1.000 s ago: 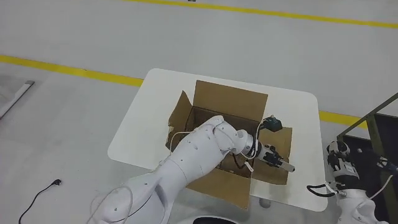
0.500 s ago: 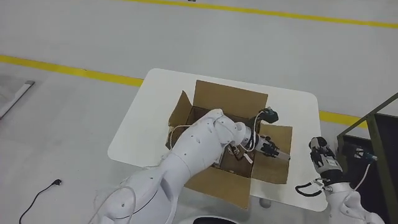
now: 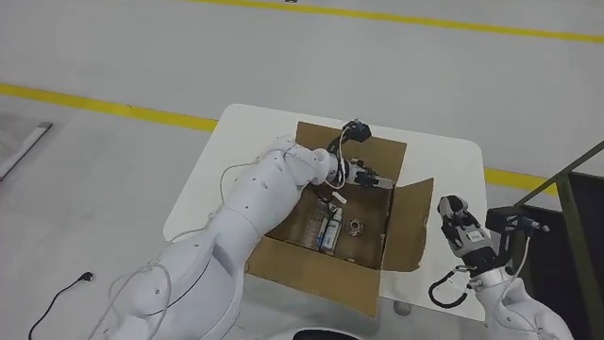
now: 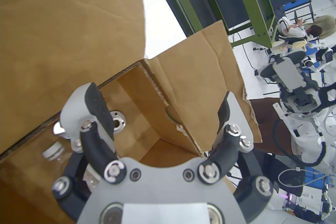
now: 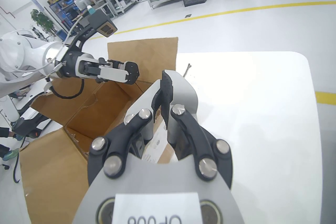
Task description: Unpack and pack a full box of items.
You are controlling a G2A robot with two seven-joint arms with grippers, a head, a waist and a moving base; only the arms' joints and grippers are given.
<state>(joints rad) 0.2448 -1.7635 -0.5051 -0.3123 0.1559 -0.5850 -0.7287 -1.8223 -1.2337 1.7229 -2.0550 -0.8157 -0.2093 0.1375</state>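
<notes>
Since the box (image 3: 316,283) stands open in the middle of the table (image 3: 444,156), its contents can be reached from above. A clear bottle (image 4: 53,152) with a white cap, a small metal fitting (image 4: 116,123) and a flat carton (image 3: 327,233) are seen on its floor. The bottle is judged light and slippery, best taken across its body; the fitting, dense and stiff, would be pinched across its rim. The left gripper (image 4: 160,93) is held wide open and empty above the box's far side. The right gripper (image 5: 172,86) — closed on nothing — is kept just beside the raised side flap (image 3: 408,227).
</notes>
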